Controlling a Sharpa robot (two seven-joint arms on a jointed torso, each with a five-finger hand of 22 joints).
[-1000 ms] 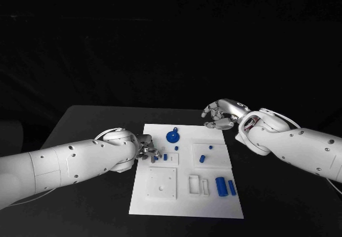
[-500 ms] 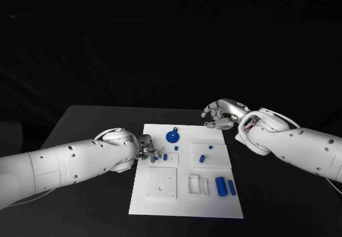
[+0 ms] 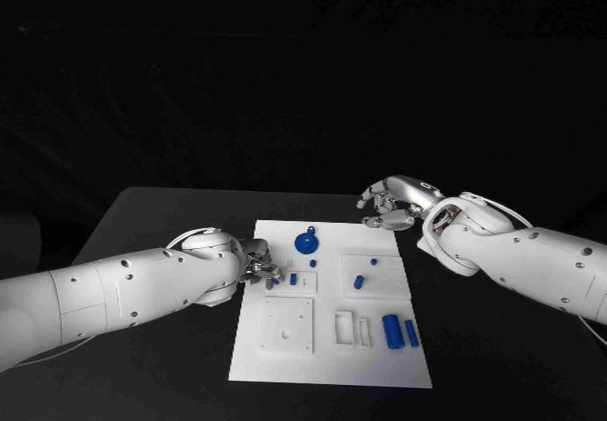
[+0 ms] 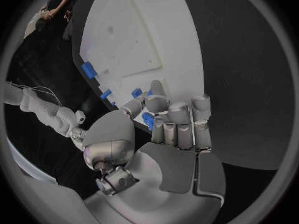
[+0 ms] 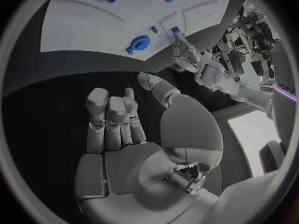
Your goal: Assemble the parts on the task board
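At the left edge of the white board (image 3: 332, 351), a small blue piece (image 4: 147, 120) is pinched in the fingers of the left hand (image 3: 260, 270). Past the far right corner of the board, the right hand (image 3: 392, 203) is kept over the black table (image 3: 165, 219), fingers curled in on nothing. More blue pieces are spread on the board, with a round blue one (image 3: 306, 240) at the far end.
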